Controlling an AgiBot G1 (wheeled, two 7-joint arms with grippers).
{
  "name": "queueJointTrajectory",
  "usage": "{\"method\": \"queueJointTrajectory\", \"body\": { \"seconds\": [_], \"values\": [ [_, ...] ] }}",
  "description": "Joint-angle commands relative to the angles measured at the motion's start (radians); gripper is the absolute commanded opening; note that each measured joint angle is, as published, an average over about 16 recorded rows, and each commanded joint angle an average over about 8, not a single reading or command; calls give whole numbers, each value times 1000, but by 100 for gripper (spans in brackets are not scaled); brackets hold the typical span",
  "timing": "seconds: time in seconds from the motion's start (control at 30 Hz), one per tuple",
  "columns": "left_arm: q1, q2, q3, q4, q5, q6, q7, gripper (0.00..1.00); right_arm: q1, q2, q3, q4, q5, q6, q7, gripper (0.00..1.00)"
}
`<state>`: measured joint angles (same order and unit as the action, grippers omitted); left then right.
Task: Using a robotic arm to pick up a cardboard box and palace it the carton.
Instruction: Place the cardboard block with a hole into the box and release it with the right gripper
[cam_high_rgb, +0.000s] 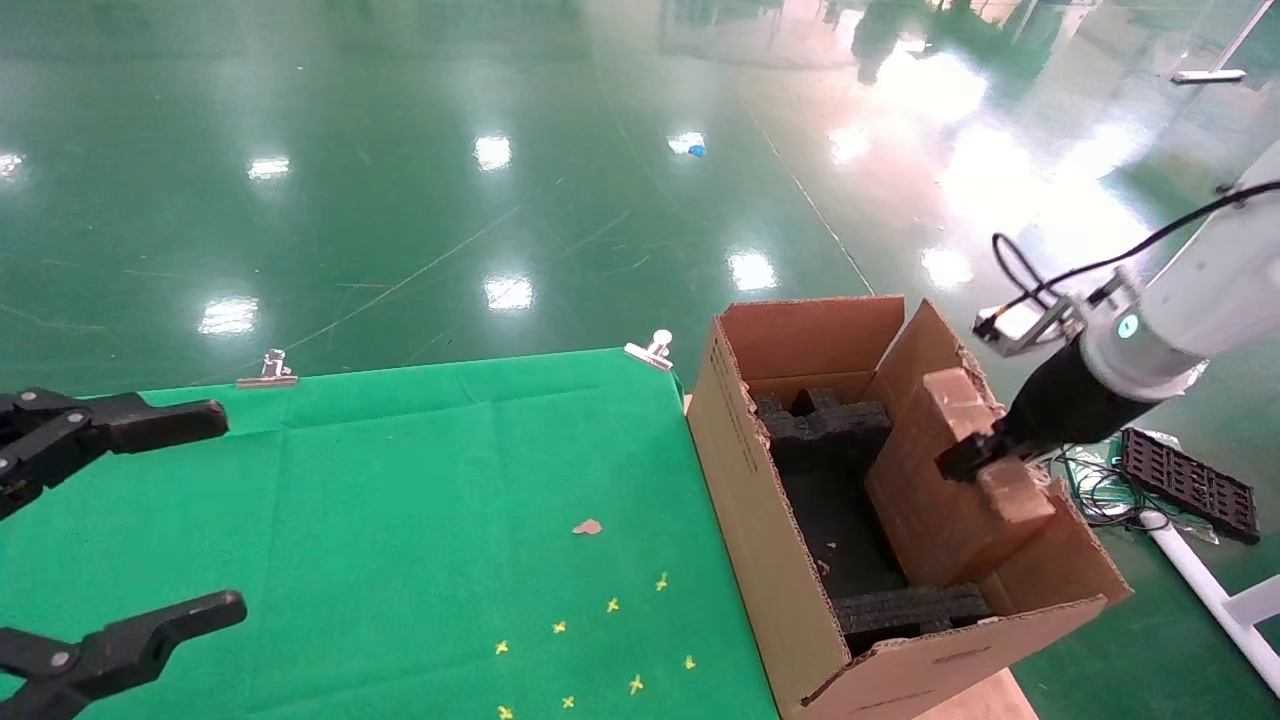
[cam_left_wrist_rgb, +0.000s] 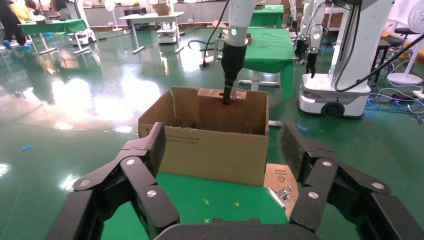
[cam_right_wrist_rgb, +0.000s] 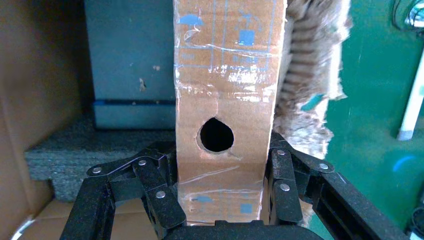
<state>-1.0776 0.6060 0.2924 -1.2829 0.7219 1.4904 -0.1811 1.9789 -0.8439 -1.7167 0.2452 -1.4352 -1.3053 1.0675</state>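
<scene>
Reaching in from the right, the robotic arm (cam_high_rgb: 1190, 320) angles down over the carton (cam_high_rgb: 800, 560). Right gripper (cam_right_wrist_rgb: 220, 200) clamped on the cardboard box (cam_high_rgb: 950, 480), fingers (cam_right_wrist_rgb: 150, 185) pressed to both wide faces, round hole facing the wrist. Box stands tilted inside the carton, against the ragged right flap, above black foam blocks (cam_high_rgb: 825, 425). Left gripper (cam_high_rgb: 130, 520) parked over green table (cam_high_rgb: 420, 500), jaws spread wide.

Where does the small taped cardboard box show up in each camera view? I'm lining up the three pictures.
Head view: the cardboard box stands in the carton, right side, held by the right gripper.
Left wrist view: far off, centre top, poking above the carton.
Right wrist view: fills the centre, round hole facing the camera.
Shared landmark: the carton's torn flap.
</scene>
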Motion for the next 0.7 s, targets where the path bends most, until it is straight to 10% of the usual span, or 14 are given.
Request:
{"method": "queueJointTrajectory", "body": {
  "seconds": [0.03,0.57,0.7],
  "values": [
    [0,0,0,0,0,0,0,100,-25,-14,-1,-17,2,10,3,0],
    [0,0,1,0,-1,0,1,100,-197,-61,37,-106,65,153,-68,0],
    [0,-1,1,0,-1,-1,1,100,-214,-63,50,-119,85,157,-103,32]
  ]
}}
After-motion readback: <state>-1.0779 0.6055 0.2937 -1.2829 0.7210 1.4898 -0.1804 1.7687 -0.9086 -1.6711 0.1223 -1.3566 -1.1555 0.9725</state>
